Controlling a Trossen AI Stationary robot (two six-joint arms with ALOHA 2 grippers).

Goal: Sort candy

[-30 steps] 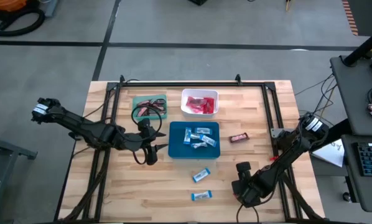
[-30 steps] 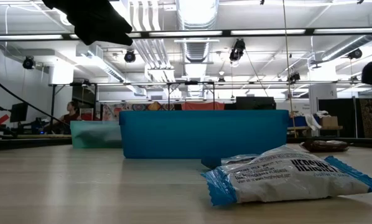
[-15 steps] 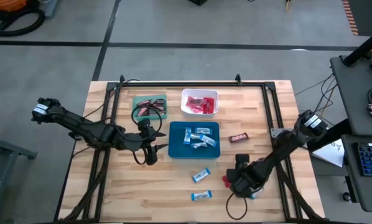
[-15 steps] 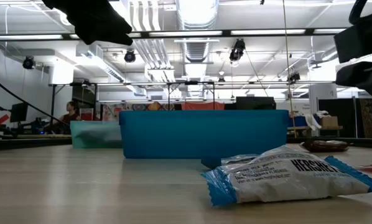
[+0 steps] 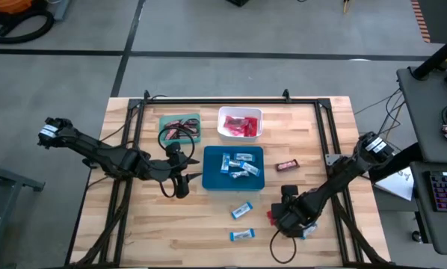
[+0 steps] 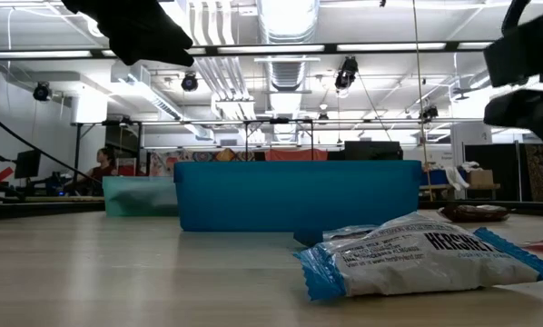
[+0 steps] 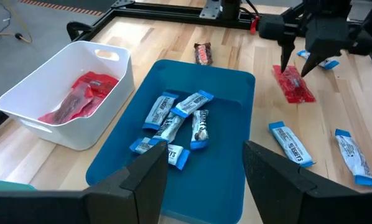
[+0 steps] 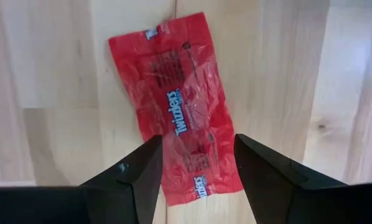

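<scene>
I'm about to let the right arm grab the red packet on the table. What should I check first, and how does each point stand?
1. Right claw open: ok.
2. Claw straddles the red packet: ok.
3. Packet lies flat on the table, alone: ok.
4. White tray holding red packets has room: ok.
5. Left claw, over the blue tray, clear of the path: cannot tell.

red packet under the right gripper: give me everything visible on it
The red packet is a flat, glossy, crinkled plastic wrapper with blue-and-white Twizzlers lettering along its length. It lies flat and skewed on the bare wooden table, right of the loose blue-and-white bars, outside every tray. The right gripper hangs open directly above it, fingers astride; no contact shows.
</scene>
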